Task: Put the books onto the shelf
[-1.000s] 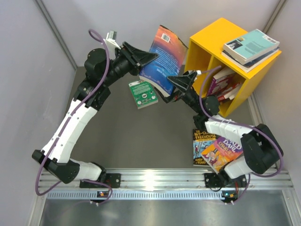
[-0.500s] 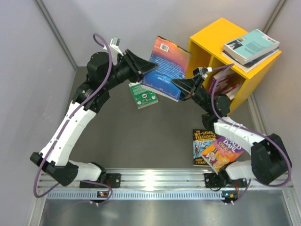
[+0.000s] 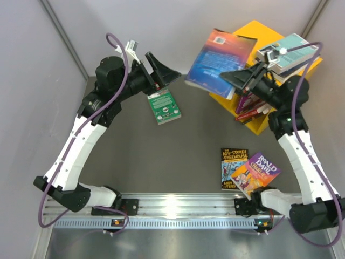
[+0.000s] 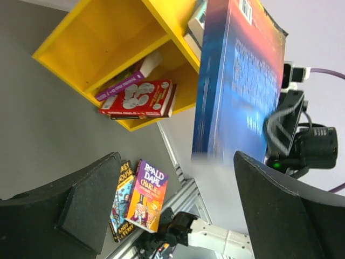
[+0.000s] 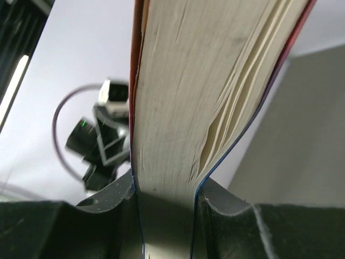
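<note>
Orange and purple, the Roald Dahl paperback (image 3: 257, 171) lies flat at the near edge of the tabletop (image 3: 194, 140), overlapping a black Storey Treehouse book (image 3: 230, 167) just in front of the right arm's base. Farther in, a small green book (image 3: 164, 107) lies face up on the dark, matte tabletop, just below the left gripper (image 3: 164, 73). Its fingers (image 4: 81, 205) are spread wide and hold nothing.

The move in hand belongs to the right arm. The right gripper (image 3: 233, 80) has its fingers (image 5: 108, 199) clamped on the page edge of a large blue-and-orange paperback (image 3: 215, 56), and the pages fan out loosely above the pinch. The book hangs in the air, tilted, with its long axis running up and to the right from the open left fingers towards the top of the yellow shelf (image 3: 257, 125). It hangs in front of the shelf's open face and covers part of it, with the shelf just behind and to its right.

The wrist view shows one compartment bare, while the one beside it holds a red book (image 4: 137, 100) and a purple one lying flat. Teal books (image 3: 288, 51) are stacked on the shelf's top. The bare compartment looks to have the most room, but the book is probably bound for the top of the teal stack.
</note>
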`<state>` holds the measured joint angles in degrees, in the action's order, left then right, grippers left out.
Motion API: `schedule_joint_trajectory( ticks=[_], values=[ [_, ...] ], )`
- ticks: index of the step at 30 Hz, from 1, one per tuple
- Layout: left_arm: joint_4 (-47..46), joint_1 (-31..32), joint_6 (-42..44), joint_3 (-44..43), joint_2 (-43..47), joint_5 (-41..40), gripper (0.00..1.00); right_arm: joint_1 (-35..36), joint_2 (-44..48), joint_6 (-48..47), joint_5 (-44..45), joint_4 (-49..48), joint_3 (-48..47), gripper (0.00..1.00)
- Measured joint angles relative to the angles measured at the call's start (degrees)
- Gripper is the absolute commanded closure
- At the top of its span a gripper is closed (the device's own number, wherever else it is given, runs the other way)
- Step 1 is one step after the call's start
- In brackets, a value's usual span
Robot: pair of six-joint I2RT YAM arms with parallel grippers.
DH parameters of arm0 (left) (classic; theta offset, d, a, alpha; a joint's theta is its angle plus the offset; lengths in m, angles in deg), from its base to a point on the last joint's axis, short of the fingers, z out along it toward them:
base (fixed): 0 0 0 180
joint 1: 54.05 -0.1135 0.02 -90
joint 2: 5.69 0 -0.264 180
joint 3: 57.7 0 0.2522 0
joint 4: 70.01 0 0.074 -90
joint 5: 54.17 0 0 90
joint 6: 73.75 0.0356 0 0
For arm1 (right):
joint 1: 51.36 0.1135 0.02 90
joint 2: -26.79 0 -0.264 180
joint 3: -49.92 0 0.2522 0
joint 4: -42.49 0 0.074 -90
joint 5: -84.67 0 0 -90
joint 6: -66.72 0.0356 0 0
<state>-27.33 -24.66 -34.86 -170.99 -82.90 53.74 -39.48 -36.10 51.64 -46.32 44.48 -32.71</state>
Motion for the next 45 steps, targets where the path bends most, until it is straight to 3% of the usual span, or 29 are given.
schedule_joint_trajectory(
  ticks=[6, 15, 20, 29, 38, 40, 44, 45],
  values=[
    [2.6, -2.9, 2.9, 1.1, 2.6, -0.4, 0.08, -12.5, -6.6, -2.5, 0.3, 9.3, -10.1, 1.0],
    [3.6, -3.8, 4.2, 7.8, 10.2, -0.4, 0.09, -26.1, -20.4, 0.6, -1.2, 12.5, -29.6, 1.0],
    [4.6, -3.9, 4.3, 12.3, 14.9, -1.0, 0.09, -33.9, -23.2, 1.8, -0.9, 14.1, -32.2, 1.0],
    [4.6, -4.0, 4.3, 18.6, 20.0, -1.8, 0.1, -35.6, -26.8, -1.0, -1.4, 25.1, -32.1, 1.0],
    [4.5, -4.1, 4.2, 21.0, 20.1, -1.8, 0.1, -36.2, -27.3, -4.9, -0.6, 29.0, -31.7, 1.0],
    [4.5, -4.1, 4.2, 21.1, 20.1, -1.8, 0.1, -36.3, -27.1, -5.7, -0.4, 29.2, -30.6, 0.96],
    [4.4, -4.2, 4.3, 21.4, 20.1, -1.8, 0.1, -36.3, -26.7, -5.9, -0.2, 29.0, -29.4, 0.55],
    [4.5, -4.2, 4.3, 21.4, 20.1, -1.7, 0.1, -36.3, -26.5, -6.0, -0.1, 29.0, -29.4, 0.49]
  ],
)
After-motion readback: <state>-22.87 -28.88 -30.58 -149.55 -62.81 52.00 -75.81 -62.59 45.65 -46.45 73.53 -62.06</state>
